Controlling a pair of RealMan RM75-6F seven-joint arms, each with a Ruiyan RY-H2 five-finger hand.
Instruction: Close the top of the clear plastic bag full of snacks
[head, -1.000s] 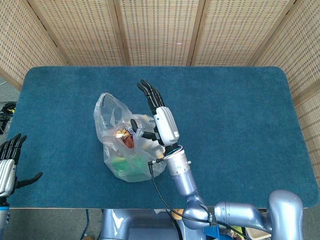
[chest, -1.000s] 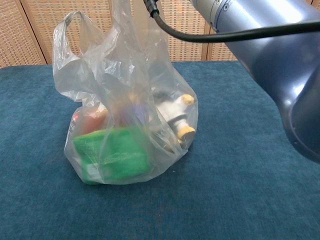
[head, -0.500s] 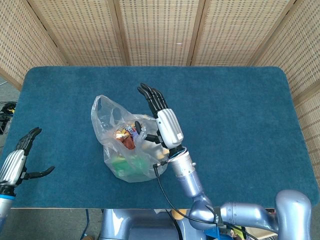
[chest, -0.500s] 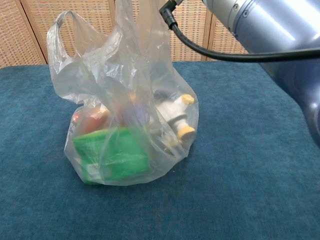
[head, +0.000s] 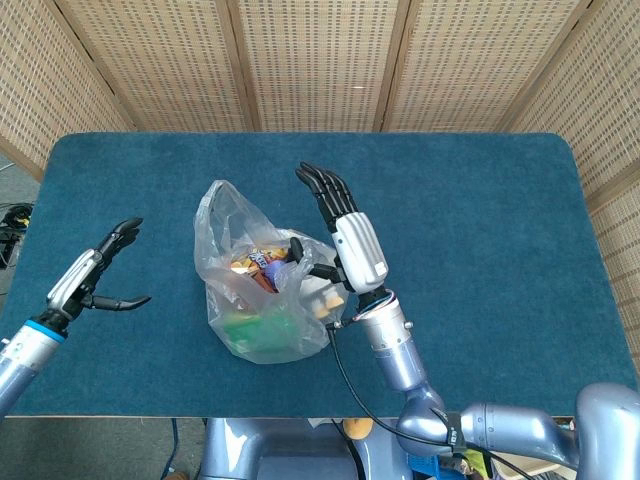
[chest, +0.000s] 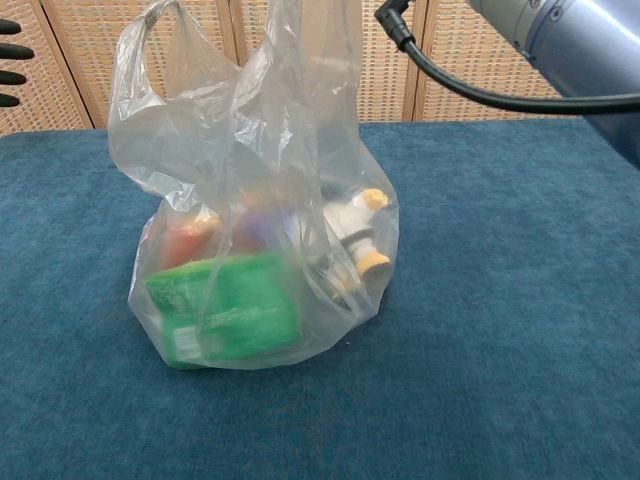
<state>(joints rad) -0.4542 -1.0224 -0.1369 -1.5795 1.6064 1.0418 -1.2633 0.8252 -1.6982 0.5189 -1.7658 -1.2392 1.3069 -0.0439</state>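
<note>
The clear plastic bag (head: 258, 290) stood upright on the blue felt table (head: 480, 230), left of the table's middle and toward the near edge, its mouth gaping open at the top with one handle loop (chest: 165, 30) raised on the left side. Through the film, the chest view showed a green packet (chest: 225, 310) lying low at the front, a reddish-orange packet (chest: 185, 238) behind it to the left, and a white item with yellow ends (chest: 360, 235) leaning at the right; the head view added a small wrapper with orange and purple print (head: 255, 262) near the top of the contents. The right hand (head: 345, 245) stood just to the right of the bag's mouth, its long black fingers (head: 325, 190) held straight and pointing away from the robot, while the thumb reached left against the bag's right edge; whether plastic was truly pinched there could not be told. A black cable (chest: 470, 85) ran along the right forearm. The left hand (head: 95, 275) hovered over the table well apart from the bag, near the left edge, fingers spread and thumb held apart, holding nothing; its dark fingertips (chest: 8, 75) just showed at the chest view's left border. A woven wicker screen (head: 320, 60) stood behind the table.
</note>
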